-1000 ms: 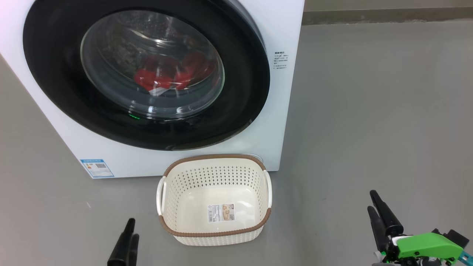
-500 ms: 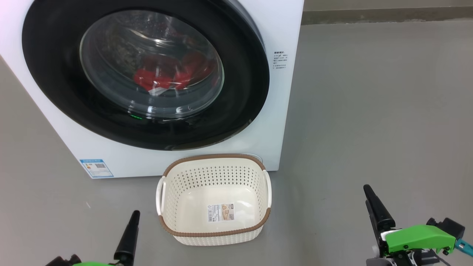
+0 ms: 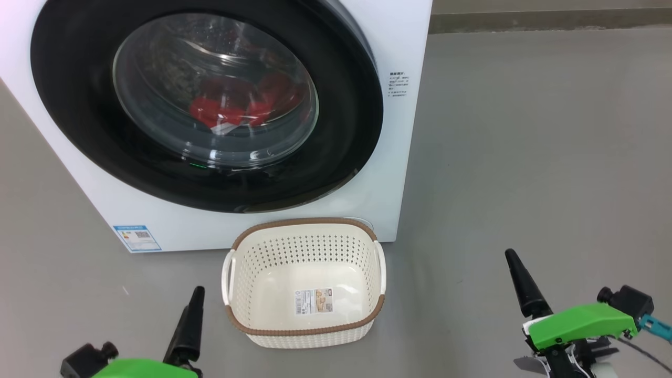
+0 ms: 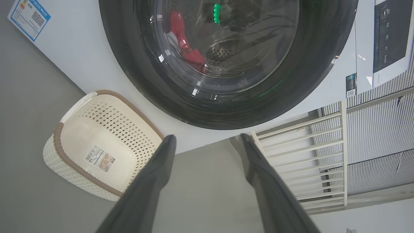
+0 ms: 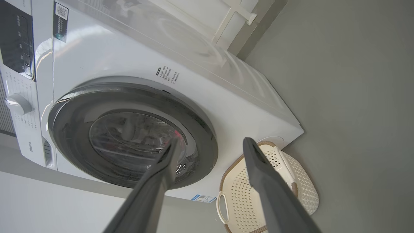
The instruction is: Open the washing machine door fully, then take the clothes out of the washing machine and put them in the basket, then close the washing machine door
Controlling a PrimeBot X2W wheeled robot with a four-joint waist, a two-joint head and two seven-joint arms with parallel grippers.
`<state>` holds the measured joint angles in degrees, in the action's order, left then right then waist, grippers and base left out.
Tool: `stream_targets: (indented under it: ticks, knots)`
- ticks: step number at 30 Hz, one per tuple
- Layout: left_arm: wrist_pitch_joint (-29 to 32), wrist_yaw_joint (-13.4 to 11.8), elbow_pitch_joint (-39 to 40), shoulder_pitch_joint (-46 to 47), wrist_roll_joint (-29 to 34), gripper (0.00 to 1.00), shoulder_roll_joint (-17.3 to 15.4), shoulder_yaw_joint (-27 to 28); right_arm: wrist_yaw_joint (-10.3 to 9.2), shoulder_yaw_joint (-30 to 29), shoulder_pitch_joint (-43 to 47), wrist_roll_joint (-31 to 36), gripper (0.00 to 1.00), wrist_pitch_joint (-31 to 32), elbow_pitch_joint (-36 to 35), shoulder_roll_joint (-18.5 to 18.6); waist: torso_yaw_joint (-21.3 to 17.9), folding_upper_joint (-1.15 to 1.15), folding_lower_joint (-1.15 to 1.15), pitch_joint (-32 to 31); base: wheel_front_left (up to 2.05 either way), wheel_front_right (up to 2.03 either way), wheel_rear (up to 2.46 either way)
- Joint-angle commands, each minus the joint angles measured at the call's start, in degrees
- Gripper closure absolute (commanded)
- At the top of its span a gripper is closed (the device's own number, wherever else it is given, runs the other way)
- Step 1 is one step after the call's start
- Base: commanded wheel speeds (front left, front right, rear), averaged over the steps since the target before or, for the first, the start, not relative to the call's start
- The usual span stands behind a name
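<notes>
The washing machine (image 3: pixel 404 157) stands white at the upper left, its door (image 3: pixel 68 105) lying against its front. Behind the door's glass lie the red clothes (image 3: pixel 236 107), which also show in the left wrist view (image 4: pixel 186 48). The cream basket (image 3: pixel 304 332) sits empty on the floor just below the door, a paper label on its bottom. My left gripper (image 3: pixel 197 294) hovers open left of the basket, and my right gripper (image 3: pixel 510 257) is open well to its right. In the wrist views the left gripper (image 4: pixel 207 138) and the right gripper (image 5: pixel 212 141) hold nothing between spread fingers.
Grey floor (image 3: pixel 525 157) spreads to the right of the machine. A blue sticker (image 3: pixel 137 238) marks its lower left corner. A white slatted railing (image 4: pixel 307 155) stands beside the machine. A dark control panel (image 4: pixel 388 35) and a knob (image 5: pixel 17 103) sit on its upper front.
Both grippers have moved forward towards the machine. The left arm's green wrist has come into the head view. Door, clothes and basket have not moved.
</notes>
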<state>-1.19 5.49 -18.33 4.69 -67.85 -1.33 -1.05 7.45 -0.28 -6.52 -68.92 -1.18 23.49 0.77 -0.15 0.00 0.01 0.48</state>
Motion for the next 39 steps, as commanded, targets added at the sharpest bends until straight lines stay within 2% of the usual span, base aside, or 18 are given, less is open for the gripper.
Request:
stream_targets:
  ticks: [1, 21, 39]
  knots:
    - [-0.80, -0.51, 1.98, 2.91, 2.54, 0.00, -0.58, 0.47, 0.01, 0.94, -3.70, 2.80, 0.00, -0.84, -1.51, 0.73, -0.01, 0.00, -0.01, 0.00, 0.00, 0.00, 0.00]
    - [-4.00, -2.32, 2.27, 5.05, 17.77, 0.00, -0.76, -0.76, 0.02, 3.52, -6.47, 20.33, 0.00, -4.04, -2.38, 1.07, -0.53, 0.00, -0.01, 0.26, 0.00, 0.00, 0.00]
    - [-7.04, -1.98, 2.71, 7.07, 28.12, 0.00, -0.97, -2.08, 0.02, 5.87, -9.62, 32.59, 0.00, -7.06, -1.82, 1.39, -1.22, 0.00, -0.01, 0.28, 0.00, 0.00, 0.00]
